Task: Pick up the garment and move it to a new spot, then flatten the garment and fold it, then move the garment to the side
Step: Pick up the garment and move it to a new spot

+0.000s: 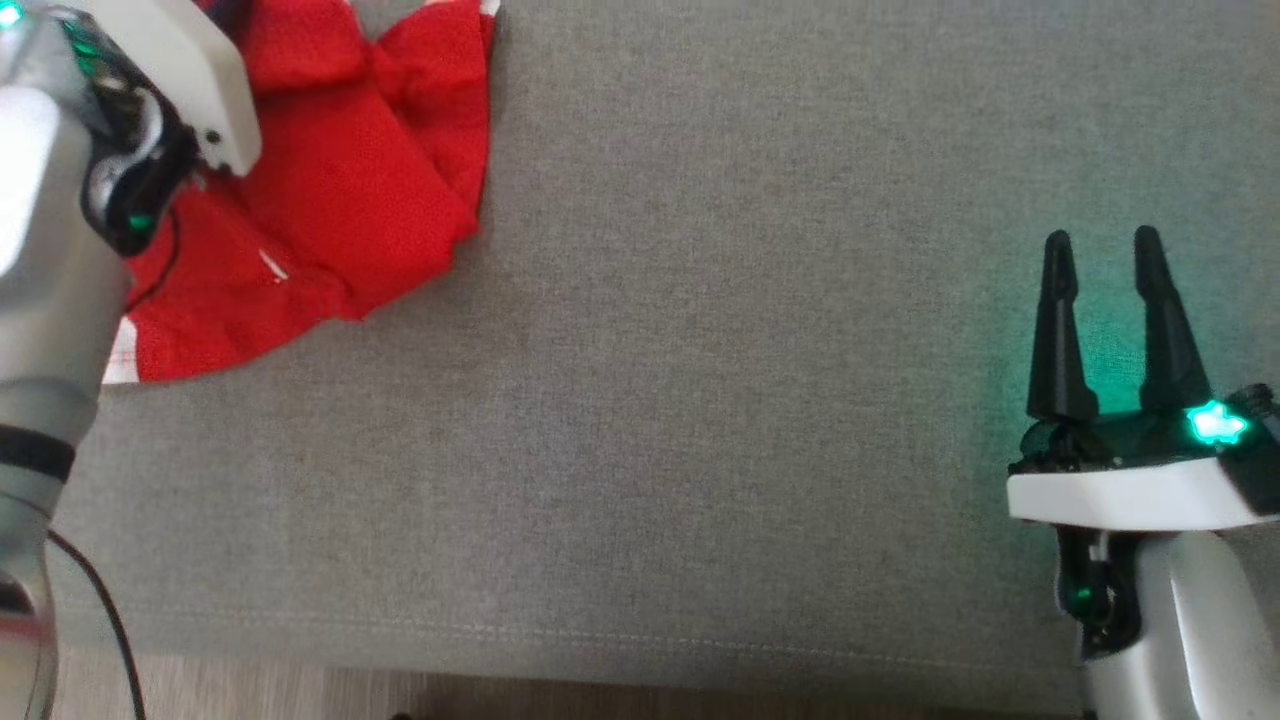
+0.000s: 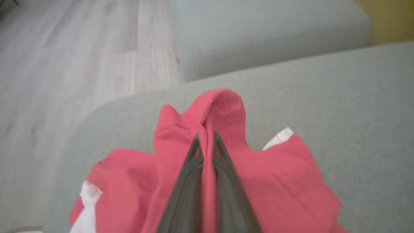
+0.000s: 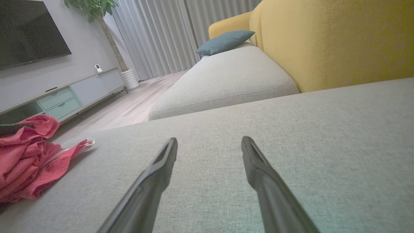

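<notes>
The grey seat cushion [image 1: 700, 400] takes up most of what you see, and its widest bare stretch runs from the right pincer [image 1: 1102, 240] across to its left, with nothing lying on it. The edges sit close to the left pincer [image 2: 206, 137]. Just past its fingertips, and off to its left, the cushion rounds into a corner and drops to the wood floor [image 2: 64, 64], and a second cushion [image 2: 265, 35] lies ahead across a gap. The red garment [image 1: 350, 180] is a crumpled heap at that same corner, well apart from the right pincer and far to its left. Its bulk spreads under and to both sides of the left pincer, and its longer run looks to lead toward the right pincer. The left pincer is clenched on a fold of the garment, with a ridge of cloth standing up between and just beyond its tips. The right pincer is released, its fingers spread wide and hovering over bare cushion. The left arm is the nearer one and already has the cloth, so I judge you should carry it toward the right pincer, away from the corner, and keep short of the front seam [image 1: 600, 630] behind the right pincer.
</notes>
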Tool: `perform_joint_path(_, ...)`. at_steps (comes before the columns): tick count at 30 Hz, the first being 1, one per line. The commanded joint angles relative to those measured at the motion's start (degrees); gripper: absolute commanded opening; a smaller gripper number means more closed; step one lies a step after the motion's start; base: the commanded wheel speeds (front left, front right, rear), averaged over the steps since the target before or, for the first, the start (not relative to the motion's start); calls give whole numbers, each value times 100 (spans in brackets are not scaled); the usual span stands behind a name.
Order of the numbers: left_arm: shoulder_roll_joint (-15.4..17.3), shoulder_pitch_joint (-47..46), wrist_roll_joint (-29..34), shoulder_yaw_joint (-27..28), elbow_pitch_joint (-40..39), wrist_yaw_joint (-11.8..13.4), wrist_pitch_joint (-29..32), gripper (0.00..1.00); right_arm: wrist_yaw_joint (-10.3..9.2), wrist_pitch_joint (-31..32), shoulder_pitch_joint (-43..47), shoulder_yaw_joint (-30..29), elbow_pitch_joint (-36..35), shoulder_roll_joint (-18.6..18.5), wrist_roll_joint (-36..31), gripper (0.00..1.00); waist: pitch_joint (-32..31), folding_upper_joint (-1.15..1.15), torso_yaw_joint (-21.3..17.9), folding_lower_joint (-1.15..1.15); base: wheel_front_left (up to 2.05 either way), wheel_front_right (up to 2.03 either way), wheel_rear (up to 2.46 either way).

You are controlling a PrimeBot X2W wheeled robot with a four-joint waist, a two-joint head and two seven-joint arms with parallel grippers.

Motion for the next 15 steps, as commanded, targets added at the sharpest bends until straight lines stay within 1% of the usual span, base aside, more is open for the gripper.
perform_joint_path(1, 355, -369, 44, 244, -91, 9, -228, 0, -4, -54, -17, 186, -116, -30, 58, 100, -191, 0, 8, 0, 0, 0, 0)
perform_joint_path(5, 340, -441, -27, 406, -42, 15, -836, 0, -4, -68, 74, 261, 37, -30, 175, 100, -591, 0, 34, 0, 0, 0, 0)
perform_joint_path(10, 357, -498, -187, 720, -301, 120, -1499, 0, -4, -77, 214, 348, 198, -30, 333, 100, -1081, 0, 69, 0, 0, 0, 0)
perform_joint_path(12, 393, -464, -251, 856, -488, 207, -1700, 0, -4, -78, 271, 384, 227, -30, 408, 100, -1269, 0, 73, 0, 0, 0, 0)
perform_joint_path(13, 393, -464, -251, 856, -488, 207, -1700, 0, -4, -78, 271, 384, 227, -30, 408, 100, -1269, 0, 73, 0, 0, 0, 0)
perform_joint_path(15, 434, -403, -302, 975, -725, 291, -1826, 0, -4, -79, 327, 427, 247, -30, 482, 100, -1433, 0, 69, 0, 0, 0, 0)
